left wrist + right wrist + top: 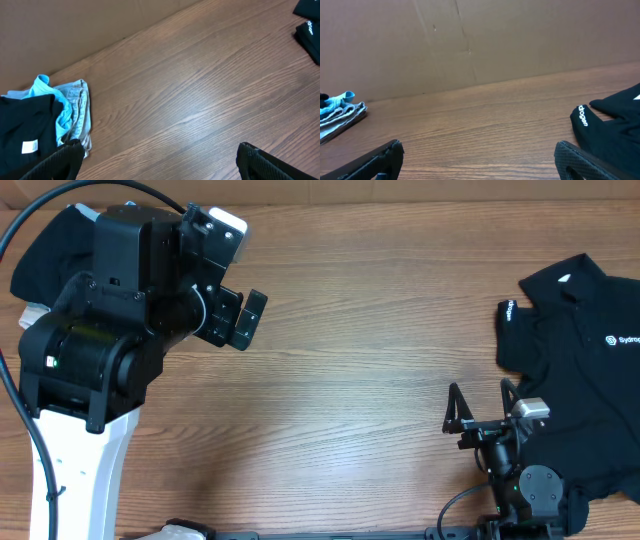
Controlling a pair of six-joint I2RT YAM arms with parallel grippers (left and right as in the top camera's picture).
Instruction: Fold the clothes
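From above: collared black shirt flat at far right, just right of right gripper, spread open, empty. Left gripper open too, well apart from it. Left wrist: pile of clothes down-left by wide fingers. Right wrist: shirt sleeve close on right

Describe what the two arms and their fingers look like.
Left arm: black housings on a white link, a black cable looping beside it, small green light. Right arm: black, with a silver block by its wrist. Both have black fingers.
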